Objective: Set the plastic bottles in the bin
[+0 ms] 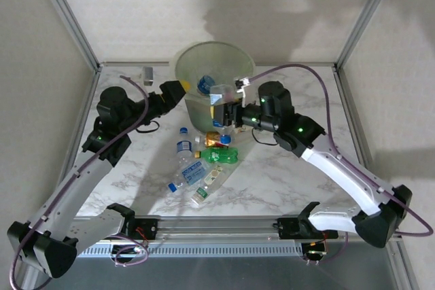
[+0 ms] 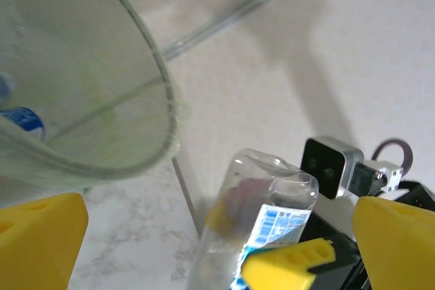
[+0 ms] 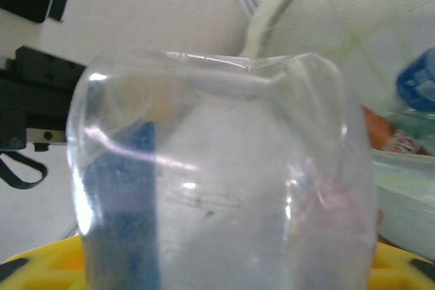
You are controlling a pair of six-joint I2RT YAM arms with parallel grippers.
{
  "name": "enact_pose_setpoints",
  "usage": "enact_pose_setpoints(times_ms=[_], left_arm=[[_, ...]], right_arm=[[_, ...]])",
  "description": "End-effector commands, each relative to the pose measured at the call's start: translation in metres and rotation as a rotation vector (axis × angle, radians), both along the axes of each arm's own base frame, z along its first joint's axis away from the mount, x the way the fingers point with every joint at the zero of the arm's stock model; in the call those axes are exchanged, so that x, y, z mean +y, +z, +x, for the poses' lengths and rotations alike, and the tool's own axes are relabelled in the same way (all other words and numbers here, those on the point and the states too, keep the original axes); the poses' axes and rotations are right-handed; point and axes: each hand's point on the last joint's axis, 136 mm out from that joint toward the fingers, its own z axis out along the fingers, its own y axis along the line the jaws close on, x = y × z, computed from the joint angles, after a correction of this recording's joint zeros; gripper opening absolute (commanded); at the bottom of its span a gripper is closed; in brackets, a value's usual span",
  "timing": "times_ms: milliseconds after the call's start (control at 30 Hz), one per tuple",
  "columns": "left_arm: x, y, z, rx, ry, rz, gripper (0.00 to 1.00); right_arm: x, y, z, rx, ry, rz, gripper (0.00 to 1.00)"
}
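Note:
The pale-green bin (image 1: 187, 66) stands at the back centre of the table, with a blue-labelled bottle (image 1: 206, 84) inside it. My right gripper (image 1: 230, 110) is shut on a clear bottle with a blue-and-white label (image 1: 221, 95), held at the bin's front rim. In the right wrist view that bottle (image 3: 224, 181) is pressed close to the camera, with the bin (image 3: 380, 39) to the right. My left gripper (image 1: 178, 93) is open and holds nothing, beside the bin's left rim. The left wrist view has the held bottle (image 2: 272, 202) ahead. Several more bottles (image 1: 202, 164) lie on the table in front of the bin.
The left arm's small grey wrist camera is over the back left of the marble table (image 1: 285, 174). Metal frame posts (image 1: 71, 22) rise at the back corners. A purple cable (image 1: 306, 69) arcs over the right arm.

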Motion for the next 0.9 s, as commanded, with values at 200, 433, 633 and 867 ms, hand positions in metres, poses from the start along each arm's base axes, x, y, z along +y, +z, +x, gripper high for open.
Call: enact_pose_setpoints(times_ms=[200,433,633,867], left_arm=[[-0.026,0.034,-0.016,-0.118,-0.111,0.009,1.0],[-0.018,0.024,-0.008,-0.102,-0.029,0.054,0.99],[0.026,0.014,0.014,-0.053,0.246,0.114,0.98],[0.104,-0.008,0.023,0.061,0.567,0.124,0.97]], right_arm=[[0.032,0.026,-0.004,-0.09,0.073,-0.034,0.56],[0.03,0.03,0.016,-0.108,-0.049,-0.071,0.56],[0.019,0.064,0.052,-0.154,-0.222,-0.097,0.57],[0.004,0.076,0.117,-0.203,-0.466,-0.275,0.56]])
